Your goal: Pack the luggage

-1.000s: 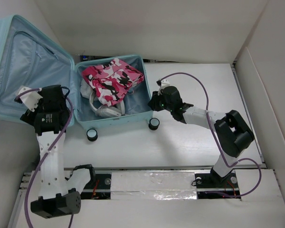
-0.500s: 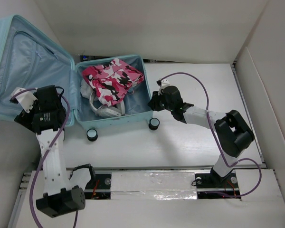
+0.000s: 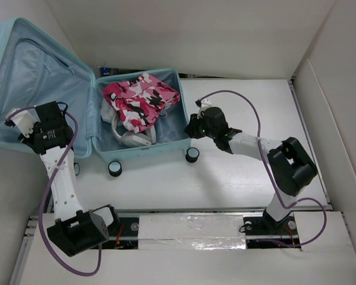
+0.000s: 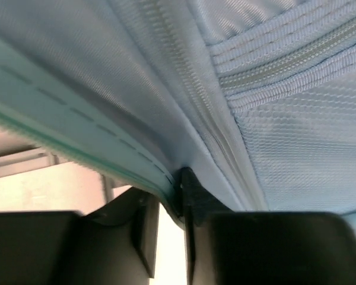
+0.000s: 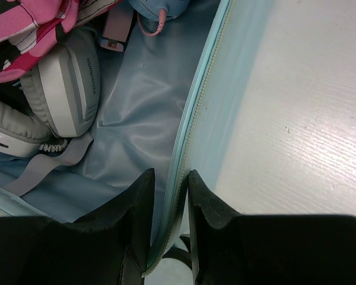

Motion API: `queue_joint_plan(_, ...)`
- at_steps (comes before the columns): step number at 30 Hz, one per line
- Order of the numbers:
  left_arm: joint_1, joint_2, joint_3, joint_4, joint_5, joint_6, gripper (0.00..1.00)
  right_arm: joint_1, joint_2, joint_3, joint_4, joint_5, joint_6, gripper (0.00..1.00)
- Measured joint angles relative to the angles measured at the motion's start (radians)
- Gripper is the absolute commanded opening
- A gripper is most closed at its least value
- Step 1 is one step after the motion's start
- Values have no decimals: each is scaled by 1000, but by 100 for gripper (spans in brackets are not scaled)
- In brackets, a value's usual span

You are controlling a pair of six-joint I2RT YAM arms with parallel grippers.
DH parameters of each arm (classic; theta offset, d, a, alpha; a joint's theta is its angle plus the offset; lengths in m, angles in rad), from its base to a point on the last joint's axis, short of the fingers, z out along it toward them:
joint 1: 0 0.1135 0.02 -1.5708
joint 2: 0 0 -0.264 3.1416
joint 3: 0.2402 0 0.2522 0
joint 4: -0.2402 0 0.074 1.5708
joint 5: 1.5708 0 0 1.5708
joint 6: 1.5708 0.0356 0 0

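Note:
The pale aqua luggage (image 3: 24, 71) lies open: its lid tilts up at the left, and its base (image 3: 179, 122) sits mid-table. The base holds a pink camouflage garment (image 3: 139, 98) over white headphones (image 3: 130, 138). My left gripper (image 3: 24, 124) is at the lid's near edge. In the left wrist view its jaws (image 4: 169, 190) pinch the lid's rim (image 4: 77, 151) beside the grey-blue lining (image 4: 296, 136). My right gripper (image 3: 193, 123) is shut on the base's right wall (image 5: 193, 119), one finger inside and one outside (image 5: 169, 178). The headphones (image 5: 65, 89) lie just left of it.
Two black-and-white caster wheels (image 3: 114, 168) (image 3: 192, 155) stick out of the base's near side. White walls enclose the table on the back and right (image 3: 320, 101). Purple cables loop off both arms. White tabletop (image 3: 243, 178) lies to the right of the case.
My left arm has slid left along the lid's near edge, and its jaws have closed from wide open onto the rim. The right arm and the case have not moved.

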Motion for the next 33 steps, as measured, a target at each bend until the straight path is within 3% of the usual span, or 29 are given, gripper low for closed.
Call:
queue_joint_plan(1, 2, -2, 0, 10, 5, -8, 0, 0, 2, 3, -1, -3, 0, 0)
queue_joint_plan(6, 5, -55, -2, 95, 75, -21, 0, 0, 14, 20, -16, -11, -1, 0)
queue_joint_plan(12, -64, -192, -28, 111, 225, 24, 0, 6, 20, 32, -26, -2, -10, 0)
queue_joint_plan(20, -274, -298, -48, 146, 320, 83, 0, 29, 23, 48, -48, 52, -19, 0)
queue_joint_plan(33, -293, -406, -288, 394, 483, 185, 0, 126, 52, 103, -90, 164, -18, 0)
